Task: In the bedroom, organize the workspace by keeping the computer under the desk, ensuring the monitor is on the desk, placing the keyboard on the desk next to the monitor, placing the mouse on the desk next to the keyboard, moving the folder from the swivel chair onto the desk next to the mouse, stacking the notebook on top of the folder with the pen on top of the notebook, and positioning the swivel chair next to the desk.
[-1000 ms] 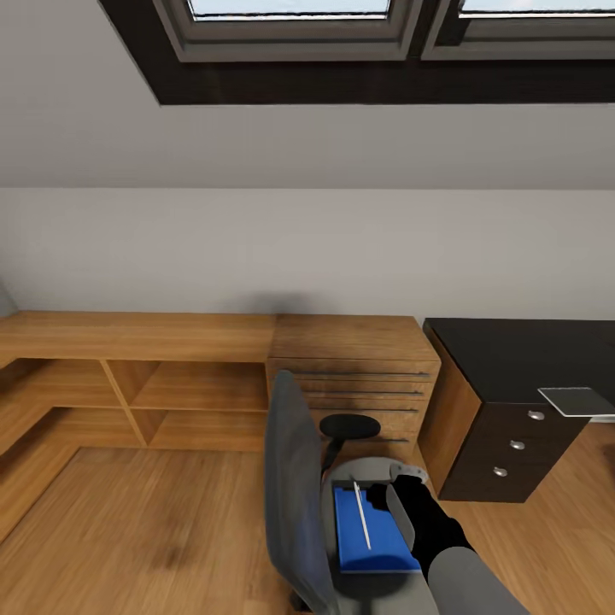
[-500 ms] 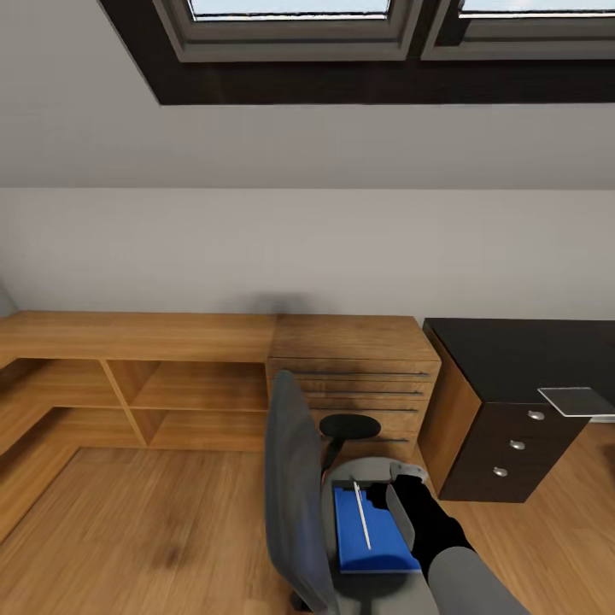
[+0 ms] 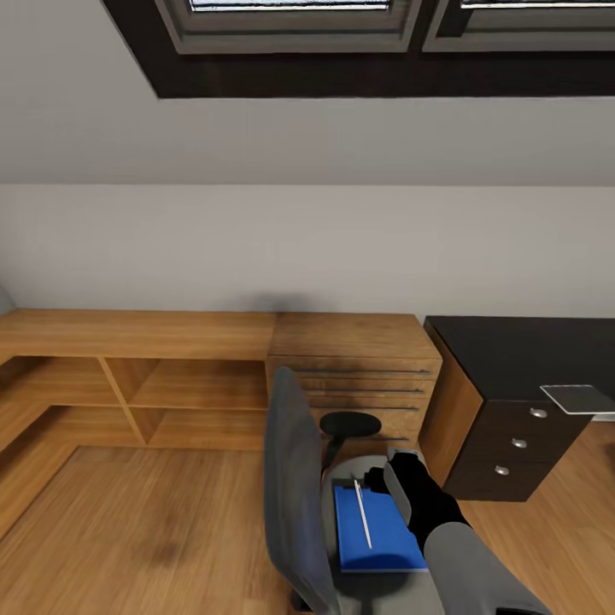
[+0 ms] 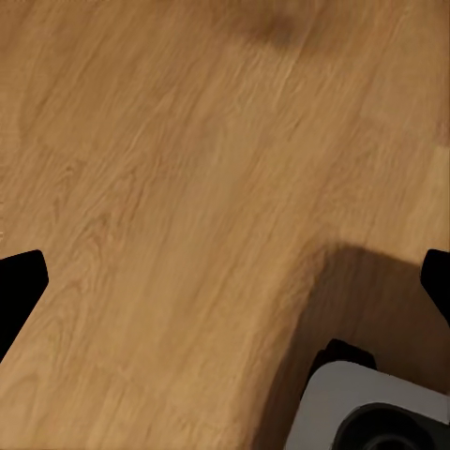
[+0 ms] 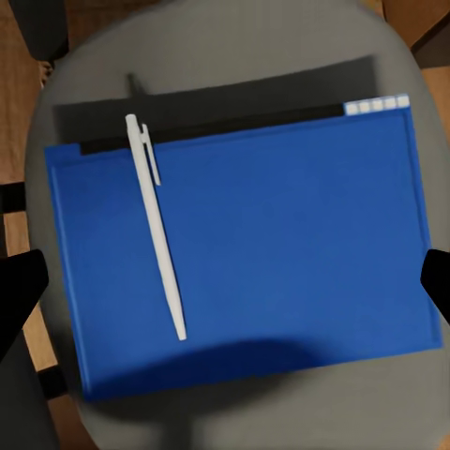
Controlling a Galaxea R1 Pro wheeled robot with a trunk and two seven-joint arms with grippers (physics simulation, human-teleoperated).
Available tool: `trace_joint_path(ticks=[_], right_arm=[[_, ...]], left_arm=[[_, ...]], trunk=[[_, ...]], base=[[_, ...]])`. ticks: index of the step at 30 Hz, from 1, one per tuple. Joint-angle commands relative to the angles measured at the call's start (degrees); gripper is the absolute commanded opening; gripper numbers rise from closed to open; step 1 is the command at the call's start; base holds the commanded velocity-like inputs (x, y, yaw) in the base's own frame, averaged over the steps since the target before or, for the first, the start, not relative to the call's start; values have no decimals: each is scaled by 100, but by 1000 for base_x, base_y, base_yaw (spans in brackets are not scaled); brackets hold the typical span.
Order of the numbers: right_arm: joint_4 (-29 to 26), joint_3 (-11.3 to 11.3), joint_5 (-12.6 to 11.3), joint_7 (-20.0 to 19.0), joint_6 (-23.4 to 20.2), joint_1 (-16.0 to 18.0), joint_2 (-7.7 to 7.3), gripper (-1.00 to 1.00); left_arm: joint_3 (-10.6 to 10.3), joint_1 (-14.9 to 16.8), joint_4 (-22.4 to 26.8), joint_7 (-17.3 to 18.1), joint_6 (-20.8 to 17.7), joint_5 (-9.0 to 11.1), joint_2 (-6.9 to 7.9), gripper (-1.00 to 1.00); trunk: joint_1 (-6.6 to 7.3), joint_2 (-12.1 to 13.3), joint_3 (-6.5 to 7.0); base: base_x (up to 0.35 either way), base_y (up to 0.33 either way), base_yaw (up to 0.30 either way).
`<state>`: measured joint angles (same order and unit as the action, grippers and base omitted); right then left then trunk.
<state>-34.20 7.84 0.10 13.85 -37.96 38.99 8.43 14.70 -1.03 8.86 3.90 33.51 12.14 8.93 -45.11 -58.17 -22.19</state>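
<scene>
The swivel chair [image 3: 290, 487] stands on the wood floor, its grey backrest edge-on to me. A blue flat book [image 5: 244, 253] lies on the chair's grey seat [image 5: 234, 412], and I cannot tell whether it is the notebook or the folder. A black strip [image 5: 216, 112] shows from under one edge. A white pen [image 5: 157, 225] rests on the blue cover near one side. My right gripper [image 3: 380, 483] hovers open over the blue cover [image 3: 376, 530], its fingertips wide apart. My left gripper [image 4: 225, 281] is open over bare floor. The dark desk [image 3: 512, 350] stands at the right.
A wooden drawer unit [image 3: 354, 367] and low open shelves [image 3: 154, 376] run along the wall behind the chair. The dark desk has three drawers [image 3: 517, 444] and a pale flat slab [image 3: 576, 397] at its edge. Skylights [image 3: 290, 17] sit above. Part of my base [image 4: 375, 412] shows over the floor.
My right arm has edged forward and a little left over the chair seat. The head view has tipped slightly downward. The blue cover and pen lie as before.
</scene>
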Motion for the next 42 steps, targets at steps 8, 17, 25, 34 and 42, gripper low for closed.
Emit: trace_joint_path(ticks=[8,17,25,34,42], right_arm=[[94,-117,-1,-20,-34,20,-2,100],[188,-166,-1,-30,-42,21,-7,100],[188,-193,-6,-53,-45,21,-8,100],[163,-195,-10,-315,-38,21,-11,100],[160,-218,-7,-360,-40,21,-16,100]], left_arm=[[1,-2,533,55,-734,139,235,100],[112,-2,1695,84,-2970,986,491,100],[136,-2,2978,83,-4214,1258,519,100],[144,-2,4128,61,-5364,1282,488,100],[162,-2,4212,58,-5458,1288,470,100]], trunk=[[-177,-326,-150],[-375,-687,-311],[-550,-1008,-455],[-748,-1369,-616],[-924,-1690,-760]], base=[[0,0,0],[0,0,0],[0,0,0],[0,0,0],[0,0,0]])
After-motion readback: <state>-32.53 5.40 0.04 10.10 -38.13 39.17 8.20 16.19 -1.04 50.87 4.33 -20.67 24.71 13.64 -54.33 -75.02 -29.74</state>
